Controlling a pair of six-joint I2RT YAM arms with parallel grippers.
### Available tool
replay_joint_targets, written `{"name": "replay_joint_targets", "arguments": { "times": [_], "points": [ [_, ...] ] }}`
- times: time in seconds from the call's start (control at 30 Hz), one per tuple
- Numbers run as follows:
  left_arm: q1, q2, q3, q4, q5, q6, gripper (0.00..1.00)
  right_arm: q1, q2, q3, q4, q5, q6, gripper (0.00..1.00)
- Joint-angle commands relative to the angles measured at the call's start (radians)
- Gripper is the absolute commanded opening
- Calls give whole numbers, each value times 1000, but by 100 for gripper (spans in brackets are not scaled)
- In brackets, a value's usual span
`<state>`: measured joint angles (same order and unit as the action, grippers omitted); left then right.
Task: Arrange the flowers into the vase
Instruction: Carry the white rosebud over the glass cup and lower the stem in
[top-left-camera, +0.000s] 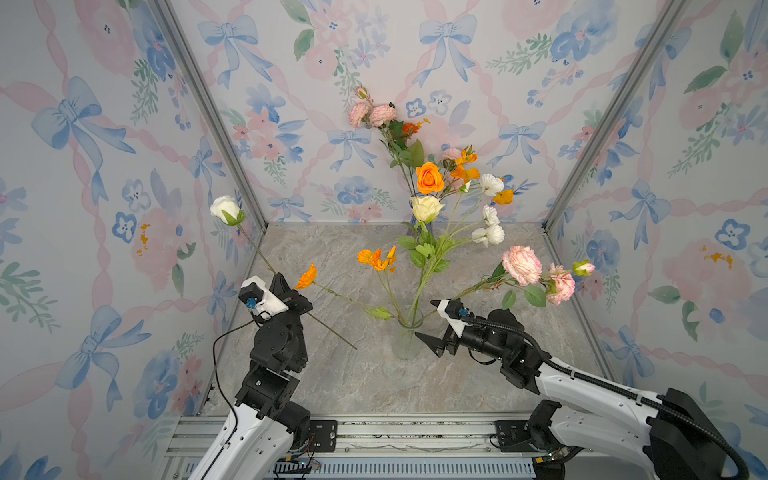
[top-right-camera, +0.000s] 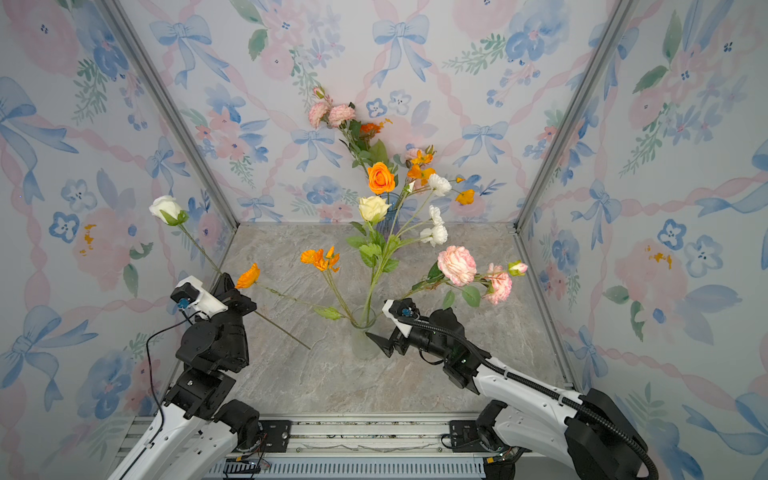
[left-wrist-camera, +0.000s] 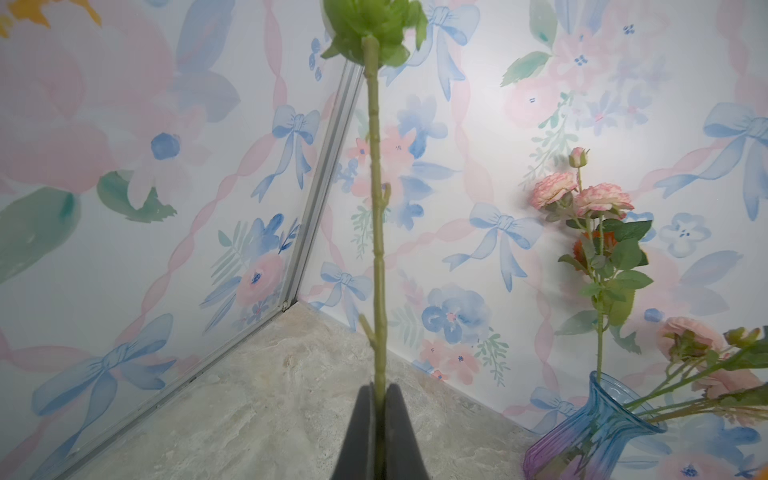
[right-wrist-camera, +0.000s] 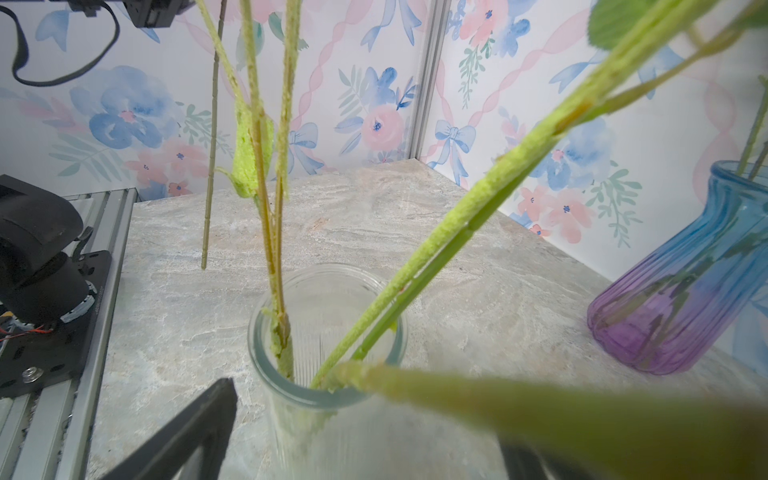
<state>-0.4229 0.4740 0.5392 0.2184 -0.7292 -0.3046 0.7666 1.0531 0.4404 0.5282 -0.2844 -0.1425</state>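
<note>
A clear glass vase (top-left-camera: 406, 337) (top-right-camera: 363, 338) (right-wrist-camera: 328, 332) stands front centre, holding orange poppies (top-left-camera: 376, 257), a cream rose (top-left-camera: 426, 208) and white blooms (top-left-camera: 490, 232). My left gripper (top-left-camera: 280, 282) (top-right-camera: 224, 283) (left-wrist-camera: 379, 388) is shut on the stem (left-wrist-camera: 376, 208) of a white rose (top-left-camera: 226, 210) (top-right-camera: 166, 210), raised by the left wall. My right gripper (top-left-camera: 424, 318) (top-right-camera: 376, 320) (right-wrist-camera: 365, 436) is open beside the vase. A pink flower spray (top-left-camera: 523, 266) (top-right-camera: 457, 266) runs its stem (right-wrist-camera: 540, 419) between the open jaws, stem end at the rim.
A blue and purple glass vase (top-left-camera: 415, 222) (left-wrist-camera: 594, 428) (right-wrist-camera: 681, 282) at the back wall holds pink blooms (top-left-camera: 374, 114), an orange rose (top-left-camera: 430, 178) and other stems. Wallpapered walls close in three sides. The aluminium rail (top-left-camera: 374, 440) runs along the front.
</note>
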Motion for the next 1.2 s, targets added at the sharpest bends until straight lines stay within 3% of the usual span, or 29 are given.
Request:
{"name": "replay_joint_targets", "arguments": {
  "times": [0.0, 0.1, 0.23, 0.37, 0.53, 0.73, 0.83, 1.03, 1.17],
  "points": [
    [-5, -45, 49, 3, 216, 102, 0, -1, -6, 1, -9, 2, -8, 97],
    [-6, -73, 96, -2, 417, 144, 0, -3, 4, 7, -15, -1, -9, 97],
    [-8, -44, 167, 7, 665, 113, 0, -12, 17, 8, 1, -13, 4, 97],
    [-8, 22, 222, 88, 822, 27, 0, -18, 20, 1, 17, -23, 16, 97],
    [-19, 65, 284, 99, 847, 38, 0, -24, 15, 0, 19, -26, 21, 97],
    [-18, 29, 306, 54, 604, 260, 0, -28, 5, -3, 13, -25, 20, 97],
    [-18, 73, 404, -50, 537, 288, 0, -29, 8, -3, 15, -23, 18, 97],
    [-18, 120, 552, -264, 853, 304, 0, -31, 20, -3, 29, -29, 27, 97],
    [-18, 110, 586, -413, 960, 296, 0, -31, 27, -6, 44, -39, 38, 97]
  ]
}}
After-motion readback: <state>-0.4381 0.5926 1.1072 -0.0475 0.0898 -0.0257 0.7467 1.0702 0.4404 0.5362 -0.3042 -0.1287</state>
